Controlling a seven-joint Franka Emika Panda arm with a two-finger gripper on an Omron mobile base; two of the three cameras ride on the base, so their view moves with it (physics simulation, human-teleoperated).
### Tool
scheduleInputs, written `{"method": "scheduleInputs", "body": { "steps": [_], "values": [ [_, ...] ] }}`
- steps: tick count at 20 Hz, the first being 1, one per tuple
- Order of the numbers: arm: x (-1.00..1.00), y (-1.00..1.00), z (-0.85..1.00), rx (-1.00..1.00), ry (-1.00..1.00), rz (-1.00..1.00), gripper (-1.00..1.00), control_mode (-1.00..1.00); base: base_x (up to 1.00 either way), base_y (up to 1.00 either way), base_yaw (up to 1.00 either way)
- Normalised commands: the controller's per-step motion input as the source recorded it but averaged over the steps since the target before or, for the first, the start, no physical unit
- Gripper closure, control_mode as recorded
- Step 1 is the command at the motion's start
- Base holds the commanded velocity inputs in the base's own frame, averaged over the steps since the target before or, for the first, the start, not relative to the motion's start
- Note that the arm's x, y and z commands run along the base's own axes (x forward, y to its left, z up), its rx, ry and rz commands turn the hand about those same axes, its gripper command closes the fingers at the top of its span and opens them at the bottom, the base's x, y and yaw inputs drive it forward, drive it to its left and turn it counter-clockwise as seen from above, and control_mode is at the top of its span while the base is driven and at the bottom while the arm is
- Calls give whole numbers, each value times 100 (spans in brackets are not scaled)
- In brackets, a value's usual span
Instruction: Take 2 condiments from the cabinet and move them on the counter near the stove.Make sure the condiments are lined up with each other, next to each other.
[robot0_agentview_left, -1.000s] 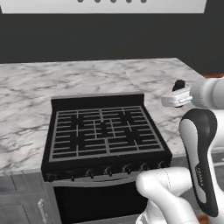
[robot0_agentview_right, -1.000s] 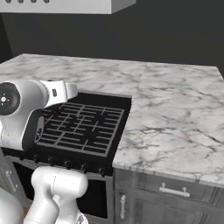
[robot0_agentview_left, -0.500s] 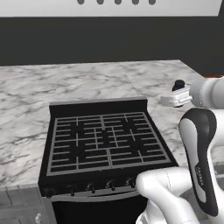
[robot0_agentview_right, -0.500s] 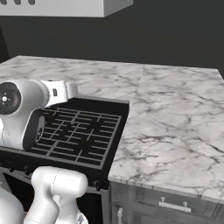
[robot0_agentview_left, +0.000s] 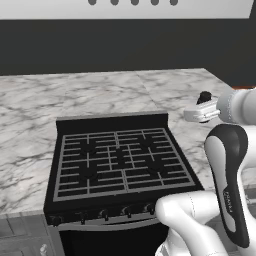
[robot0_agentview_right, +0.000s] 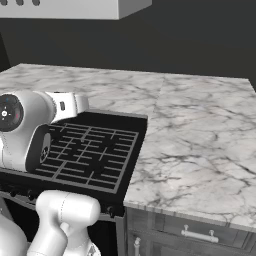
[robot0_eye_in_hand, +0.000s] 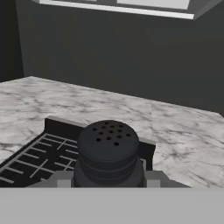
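Black shaker (robot0_eye_in_hand: 108, 154) clamped between jaws, upright

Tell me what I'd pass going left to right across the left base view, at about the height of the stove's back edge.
White marble counter with grey veins → black gas stove with grid grates → tool shut on the short black shaker.

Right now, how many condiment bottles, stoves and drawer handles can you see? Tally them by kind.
Black shaker, held in the end effector: 1
Stove: 1
Drawer handle under the counter: 1
Total: 3
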Motion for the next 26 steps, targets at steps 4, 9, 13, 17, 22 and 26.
{"method": "scheduleInputs", "body": {
  "steps": [4, 9, 13, 17, 22, 26],
  "values": [
    [10, -3, -10, 0, 1, 0, 100, -100, 0, 0, 0],
    [23, -31, -52, -1, 3, 18, 100, -100, 0, 0, 0],
    [9, -54, -51, -2, 9, 37, 100, -100, 0, 0, 0],
    [16, -51, -47, 0, 7, 42, 100, -100, 0, 0, 0],
    [38, -50, -49, -2, 14, 32, 100, -100, 0, 0, 0],
    [31, -58, -57, -1, 7, 29, 100, -100, 0, 0, 0]
  ]
}}
